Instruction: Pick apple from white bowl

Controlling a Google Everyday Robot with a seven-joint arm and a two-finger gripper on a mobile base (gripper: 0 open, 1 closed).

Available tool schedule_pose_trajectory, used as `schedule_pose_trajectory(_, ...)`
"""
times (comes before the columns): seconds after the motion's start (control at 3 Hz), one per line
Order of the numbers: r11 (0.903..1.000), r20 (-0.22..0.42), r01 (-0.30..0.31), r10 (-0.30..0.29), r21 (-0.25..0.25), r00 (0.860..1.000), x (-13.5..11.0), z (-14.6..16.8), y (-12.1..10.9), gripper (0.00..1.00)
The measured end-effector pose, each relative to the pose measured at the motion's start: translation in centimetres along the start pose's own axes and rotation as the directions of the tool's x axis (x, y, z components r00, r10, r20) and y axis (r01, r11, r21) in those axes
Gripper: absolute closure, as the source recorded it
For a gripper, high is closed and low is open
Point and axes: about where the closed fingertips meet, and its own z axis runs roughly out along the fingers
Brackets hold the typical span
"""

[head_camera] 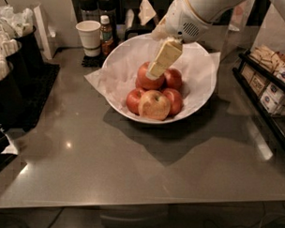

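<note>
The large white bowl (200,73), lined with crinkled white paper, stands at the back middle of the grey counter. It holds several apples. The evenly red apple (144,81) lies on top at the back left of the pile. An apple with a big pale yellow patch (154,105) lies in front, with smaller darker red apples (174,78) beside it. My gripper (155,71) hangs from the white arm at the top and reaches down into the bowl. Its pale yellow tip is over the upper right of the red apple, at or just above its surface.
A white paper cup (89,36) and a small brown bottle (106,35) stand behind the bowl at the left. Black holders with white packets (8,59) line the left edge. A black rack of snack packets (267,87) stands at the right.
</note>
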Motion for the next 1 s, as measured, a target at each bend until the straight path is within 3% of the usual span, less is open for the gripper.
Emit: schedule_pose_trajectory(1.0, 0.9996, -0.031, -0.005, 0.004, -0.027, 1.0, 1.8, 3.3, -0.4, 0.23)
